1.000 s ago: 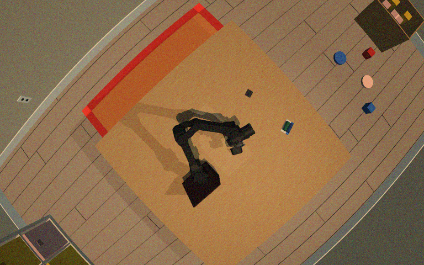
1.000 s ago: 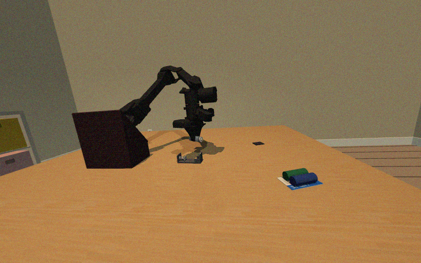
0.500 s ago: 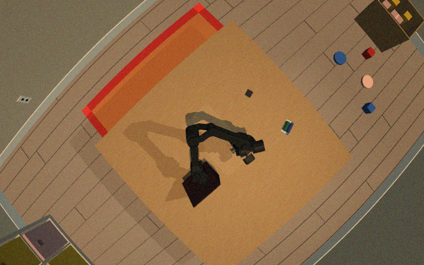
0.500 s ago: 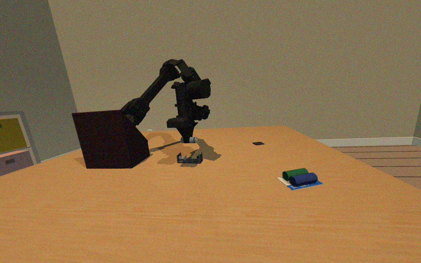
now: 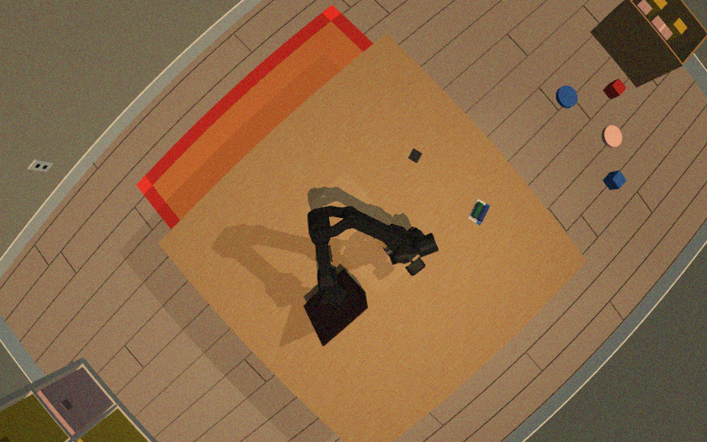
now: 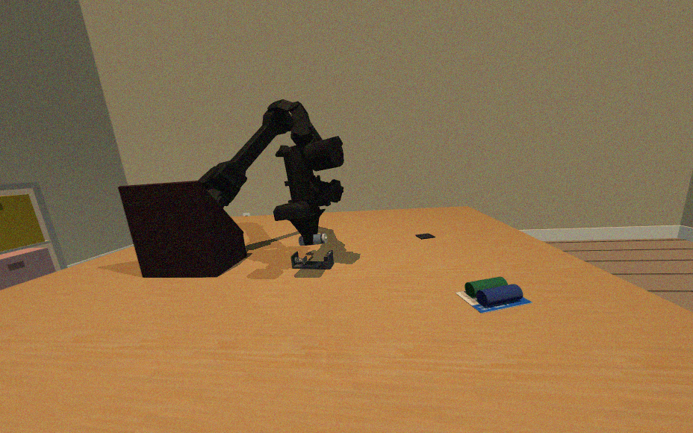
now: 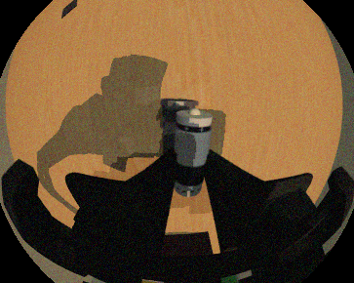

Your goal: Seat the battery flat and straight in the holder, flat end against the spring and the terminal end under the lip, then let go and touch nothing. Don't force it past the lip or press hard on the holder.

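Note:
My gripper is shut on the grey battery and holds it roughly level in the air. In the exterior view its terminal end points right. The dark holder stands on the table below it, spring at its left end and lip at its right end. A gap shows between battery and holder. In the wrist view the battery overlaps the holder, which shows a little to its left; the spring is hidden there. In the top view the arm hides the holder and the battery cannot be made out.
A green cylinder and a blue cylinder lie on a card to the right of the holder in the exterior view. A flat dark square lies farther back on the table.

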Available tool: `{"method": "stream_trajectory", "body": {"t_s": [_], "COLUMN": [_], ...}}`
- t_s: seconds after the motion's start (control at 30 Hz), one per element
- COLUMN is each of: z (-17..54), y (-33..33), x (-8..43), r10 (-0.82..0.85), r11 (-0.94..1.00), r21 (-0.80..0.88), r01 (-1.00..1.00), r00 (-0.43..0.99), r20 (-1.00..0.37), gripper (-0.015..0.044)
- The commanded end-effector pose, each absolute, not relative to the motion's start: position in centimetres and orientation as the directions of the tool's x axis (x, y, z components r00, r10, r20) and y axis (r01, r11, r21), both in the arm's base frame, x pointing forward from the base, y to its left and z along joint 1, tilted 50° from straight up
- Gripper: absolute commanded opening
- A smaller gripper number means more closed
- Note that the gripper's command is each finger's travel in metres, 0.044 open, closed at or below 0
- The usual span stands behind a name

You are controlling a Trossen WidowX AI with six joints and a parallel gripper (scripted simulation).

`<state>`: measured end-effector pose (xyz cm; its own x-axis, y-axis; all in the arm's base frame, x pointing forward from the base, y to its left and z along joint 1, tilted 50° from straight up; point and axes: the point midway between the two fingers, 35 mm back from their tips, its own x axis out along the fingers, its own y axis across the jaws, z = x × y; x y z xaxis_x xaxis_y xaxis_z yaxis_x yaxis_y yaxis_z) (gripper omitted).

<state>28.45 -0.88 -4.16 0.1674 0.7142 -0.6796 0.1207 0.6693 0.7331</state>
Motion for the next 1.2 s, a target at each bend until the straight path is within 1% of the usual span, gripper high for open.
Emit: {"method": "stream_trajectory", "body": {"t_s": [0.0, 0.4, 1.17], "z": [-4.4, -5.0, -6.2], "y": [-0.4, 1.2, 1.9], "x": [28.7, 28.9, 28.8], "r10": [0.705, 0.666, 0.618], "r11": [0.67, 0.674, 0.684], "r21": [0.732, 0.727, 0.715], "r01": [0.122, 0.133, 0.144], "r00": [0.204, 0.317, 0.406], "r20": [-0.679, -0.676, -0.674], "gripper": [0.0077, 0.0077, 0.0077]}}
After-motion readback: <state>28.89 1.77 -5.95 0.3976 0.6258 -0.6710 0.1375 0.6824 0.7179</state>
